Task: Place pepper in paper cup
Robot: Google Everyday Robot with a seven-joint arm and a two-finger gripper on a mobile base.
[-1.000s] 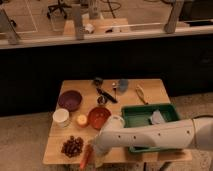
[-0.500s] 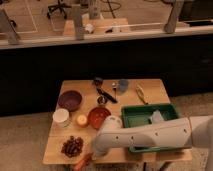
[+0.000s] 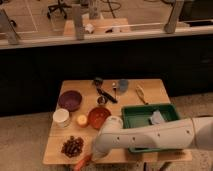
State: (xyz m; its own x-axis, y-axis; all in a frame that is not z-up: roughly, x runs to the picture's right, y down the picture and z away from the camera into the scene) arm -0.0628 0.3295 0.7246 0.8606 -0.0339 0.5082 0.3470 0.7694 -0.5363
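The red-orange pepper (image 3: pixel 81 163) sticks out down and to the left from my gripper (image 3: pixel 89 157) at the table's front edge, just right of and below the pile of dark round pieces. The gripper seems shut on the pepper; its fingers are mostly hidden under the white arm (image 3: pixel 150 136). The arm reaches in from the right across the front of the table. The white paper cup (image 3: pixel 61 117) stands upright at the table's left side, behind the gripper and to its left, and well apart from it.
A pile of dark red-brown round pieces (image 3: pixel 73 146) lies between cup and gripper. A yellow-orange round object (image 3: pixel 81 120), red bowl (image 3: pixel 98 116), purple bowl (image 3: pixel 70 100), black block (image 3: pixel 105 95), blue-grey cup (image 3: pixel 122 86) and green tray (image 3: pixel 145 111) stand on the wooden table (image 3: pixel 52 150).
The gripper end has stayed about where it was near the front edge. The pepper has tilted from nearly upright to slanting down-left.
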